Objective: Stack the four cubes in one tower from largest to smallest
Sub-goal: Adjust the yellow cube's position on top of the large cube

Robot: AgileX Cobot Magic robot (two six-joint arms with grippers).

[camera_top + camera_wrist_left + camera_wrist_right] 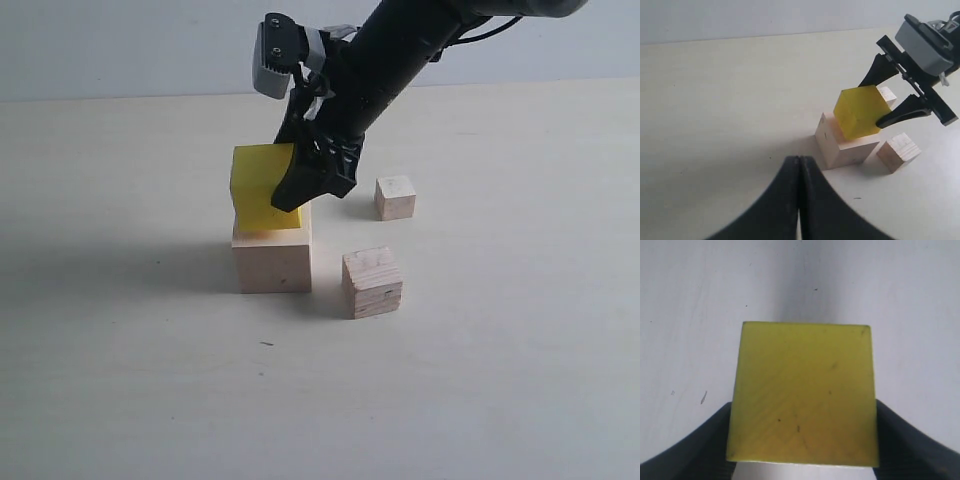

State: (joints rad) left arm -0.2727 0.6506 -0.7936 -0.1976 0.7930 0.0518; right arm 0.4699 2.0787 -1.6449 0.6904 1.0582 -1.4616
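Note:
The yellow cube (260, 185) sits tilted on top of the largest pale wood cube (272, 262), with my right gripper (290, 190) shut on it. In the right wrist view the yellow cube (802, 395) fills the space between both black fingers (687, 452). The grainy cube with a dark crack (372, 282) stands on the table just right of the base cube. The smallest pale cube (395, 197) lies farther back on the right. My left gripper (799, 165) is shut and empty, short of the base cube (840, 145). The left wrist view also shows the yellow cube (860, 111) and the grainy cube (897, 151).
The pale table (120, 380) spreads wide around the cubes. The right arm (400, 50) slants down from the upper right over the stack. A small dark speck (266, 344) marks the table in front of the base cube.

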